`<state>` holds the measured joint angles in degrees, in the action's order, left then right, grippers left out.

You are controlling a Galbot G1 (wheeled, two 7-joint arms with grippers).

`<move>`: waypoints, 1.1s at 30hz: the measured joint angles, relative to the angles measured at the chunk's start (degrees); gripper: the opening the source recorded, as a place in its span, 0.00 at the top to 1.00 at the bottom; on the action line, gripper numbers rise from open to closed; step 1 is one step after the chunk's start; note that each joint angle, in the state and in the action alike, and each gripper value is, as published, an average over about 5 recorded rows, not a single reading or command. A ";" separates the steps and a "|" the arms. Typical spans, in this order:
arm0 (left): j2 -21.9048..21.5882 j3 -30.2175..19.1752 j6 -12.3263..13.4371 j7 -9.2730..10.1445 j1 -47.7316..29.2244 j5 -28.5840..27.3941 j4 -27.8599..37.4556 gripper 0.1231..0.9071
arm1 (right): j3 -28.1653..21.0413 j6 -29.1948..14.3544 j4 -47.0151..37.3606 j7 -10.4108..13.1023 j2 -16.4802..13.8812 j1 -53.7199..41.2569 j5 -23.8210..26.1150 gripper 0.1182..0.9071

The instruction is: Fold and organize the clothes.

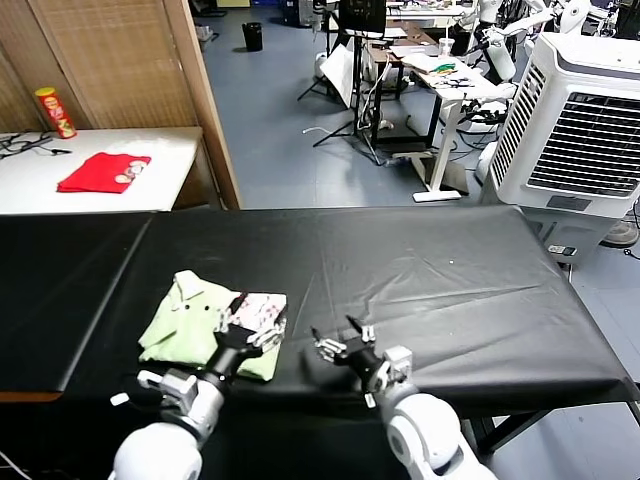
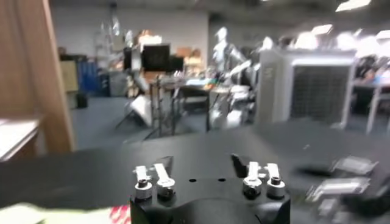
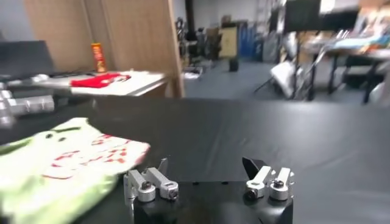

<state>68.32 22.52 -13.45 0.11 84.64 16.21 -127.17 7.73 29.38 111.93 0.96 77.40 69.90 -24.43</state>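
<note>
The pale yellow-green T-shirt (image 1: 195, 322) lies folded into a small bundle on the black table (image 1: 430, 270), near the front left, with its red-and-white printed patch (image 1: 258, 306) turned up at its right end. My left gripper (image 1: 247, 322) hovers over the bundle's right front corner, open and empty. My right gripper (image 1: 338, 338) is open and empty just right of the bundle, low over bare table. In the right wrist view the shirt (image 3: 55, 167) lies beside the open gripper (image 3: 207, 165). The left wrist view shows its open gripper (image 2: 202, 164) over black cloth.
A bright red cloth (image 1: 103, 172) and a red can (image 1: 55, 112) sit on a white side table at the back left. A wooden partition (image 1: 130, 60) stands behind. A white air cooler (image 1: 575, 120) stands at the right. The table's front edge is just below both grippers.
</note>
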 joint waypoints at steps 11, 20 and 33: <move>1.75 3.57 1.85 1.96 3.62 -1.95 -0.73 0.14 | -6.29 2.89 -6.42 0.42 2.48 -6.35 -9.92 0.20; 2.72 4.92 3.15 3.36 5.44 -2.45 -1.07 0.14 | -6.55 1.60 -8.89 -0.05 2.62 -7.66 -8.92 0.80; 4.35 4.80 5.85 4.61 6.70 -2.12 0.68 0.14 | -1.55 -5.49 -6.70 -6.30 -4.02 -6.10 6.95 0.94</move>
<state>72.67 27.32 -7.61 4.72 91.34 14.10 -126.49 6.18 23.89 105.23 -5.34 73.38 63.80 -17.49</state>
